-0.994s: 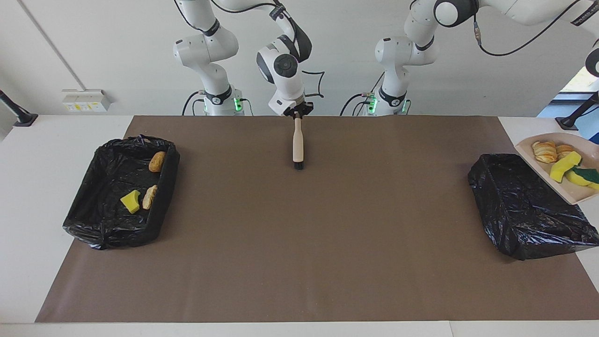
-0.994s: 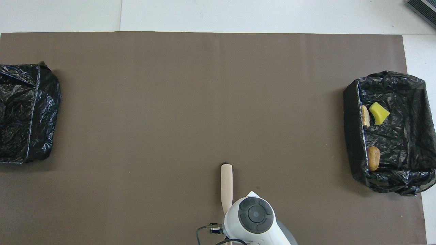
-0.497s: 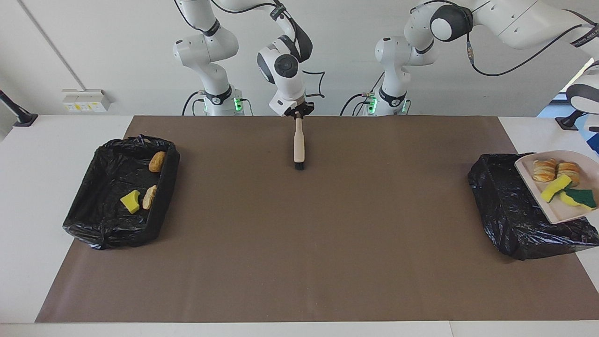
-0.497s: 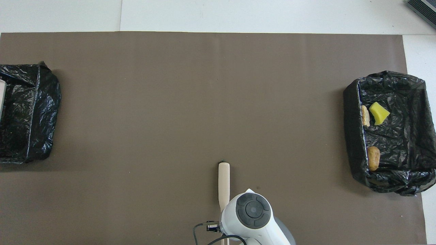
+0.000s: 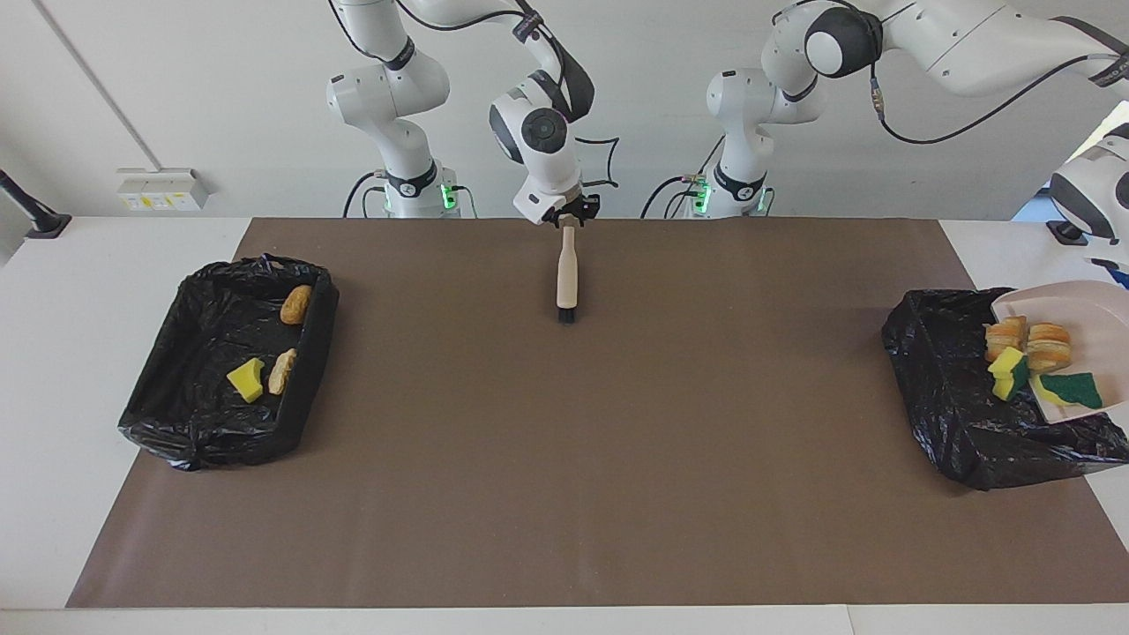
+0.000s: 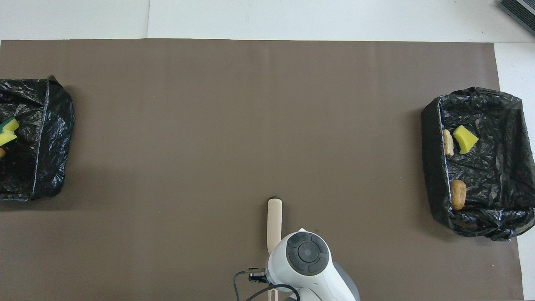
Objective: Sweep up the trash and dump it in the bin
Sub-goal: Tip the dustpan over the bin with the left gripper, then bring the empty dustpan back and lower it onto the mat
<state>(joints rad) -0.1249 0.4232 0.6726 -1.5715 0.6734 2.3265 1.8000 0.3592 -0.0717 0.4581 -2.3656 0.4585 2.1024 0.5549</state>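
The beige dustpan point(image 5: 1094, 304) hangs tilted over the black-lined bin point(image 5: 944, 388) at the left arm's end of the table, carried by the left arm point(image 5: 1089, 190). Its gripper lies past the picture's edge. Trash slides off the pan's lip: two croissant pieces point(image 5: 1028, 342), a yellow sponge bit point(image 5: 1005, 366) and a green-backed one point(image 5: 1072, 388). From overhead a sponge bit point(image 6: 8, 130) shows inside that bin point(image 6: 46, 138). My right gripper point(image 5: 569, 216) sits at the handle end of the beige brush point(image 5: 565, 273), whose bristle end rests on the brown mat point(image 6: 209, 125).
A second black-lined bin point(image 5: 203, 432) stands at the right arm's end, holding a croissant point(image 5: 296, 303), a bread piece point(image 5: 283, 370) and a yellow sponge bit point(image 5: 246, 379). White table point(image 5: 53, 353) borders the mat.
The left arm has moved the dustpan over its bin and tipped it, and the scraps have slid to the lip. The right gripper and brush shifted slightly toward the left arm's end.
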